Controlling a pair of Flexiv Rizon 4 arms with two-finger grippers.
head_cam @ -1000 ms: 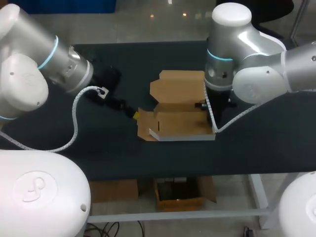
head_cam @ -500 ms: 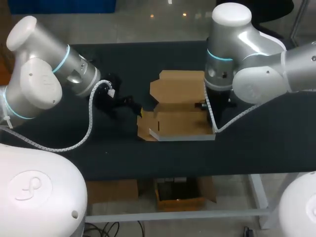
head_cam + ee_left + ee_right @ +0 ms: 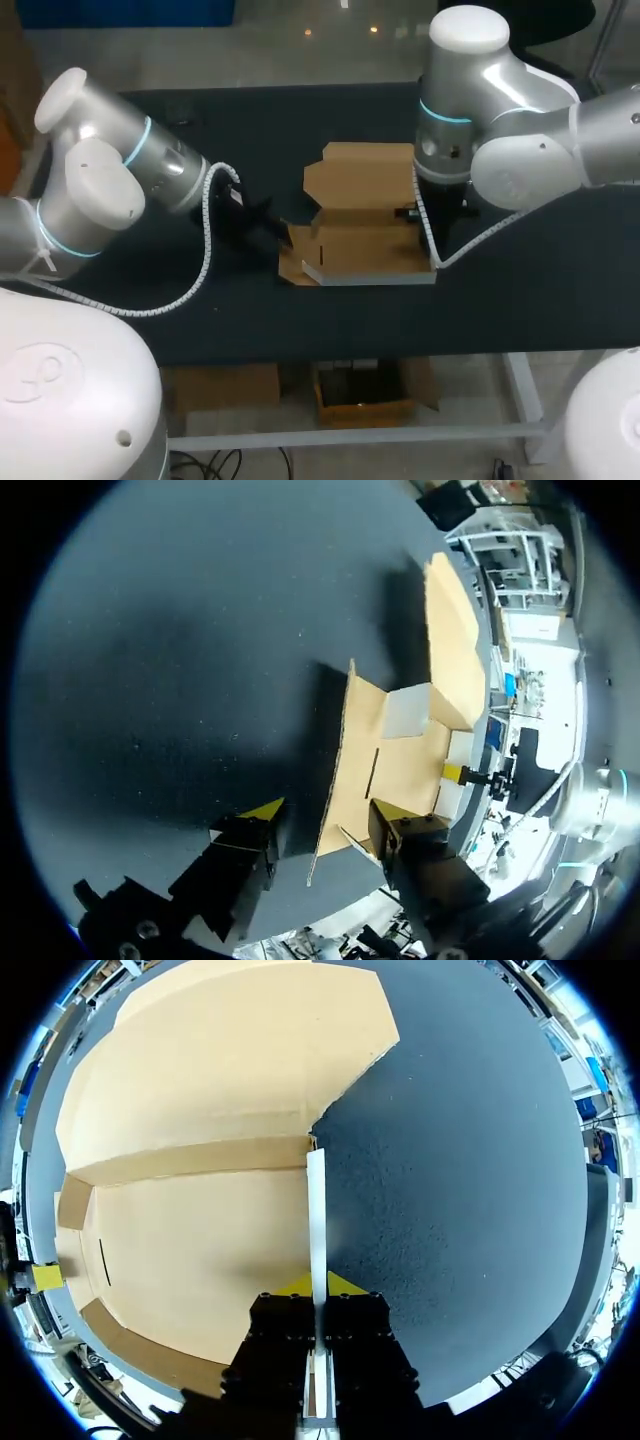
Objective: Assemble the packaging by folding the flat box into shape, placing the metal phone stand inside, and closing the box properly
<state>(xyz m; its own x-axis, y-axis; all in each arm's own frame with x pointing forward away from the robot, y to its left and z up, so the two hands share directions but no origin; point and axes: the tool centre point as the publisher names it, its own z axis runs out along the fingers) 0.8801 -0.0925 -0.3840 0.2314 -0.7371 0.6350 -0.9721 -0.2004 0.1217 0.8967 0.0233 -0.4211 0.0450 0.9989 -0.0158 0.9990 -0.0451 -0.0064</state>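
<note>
One brown cardboard box (image 3: 360,215) lies half-folded in the middle of the dark worktop (image 3: 300,320), with an arm at either end of it. Its broad lid panel (image 3: 365,172) lies flat on the far side, its corners cut at a slant. The base panel (image 3: 365,242) sits nearer, with a low front wall (image 3: 370,275) raised along the near edge and showing a pale face. A small side flap (image 3: 291,252) juts out at the box's left end, lifted off the worktop.

The left arm (image 3: 110,190) is at the box's left. The left fingers (image 3: 262,808) stand apart at that flap. Seen from the left wrist, the flap's thin edge runs up between the two yellow tips, with a clear gap to the outer one, so nothing is gripped. The outer tip is over bare worktop outside the box, and the other is on the box side, over the base panel.

The right arm (image 3: 500,130) hangs over the box's right end. The right fingers (image 3: 297,1285) are clamped on the box's right side wall (image 3: 317,1210), touching it from both sides. The wall stands upright, a narrow pale strip running straight out from between the yellow tips. On one side of that wall lie the base and lid panels, and on the other the dark worktop.
</note>
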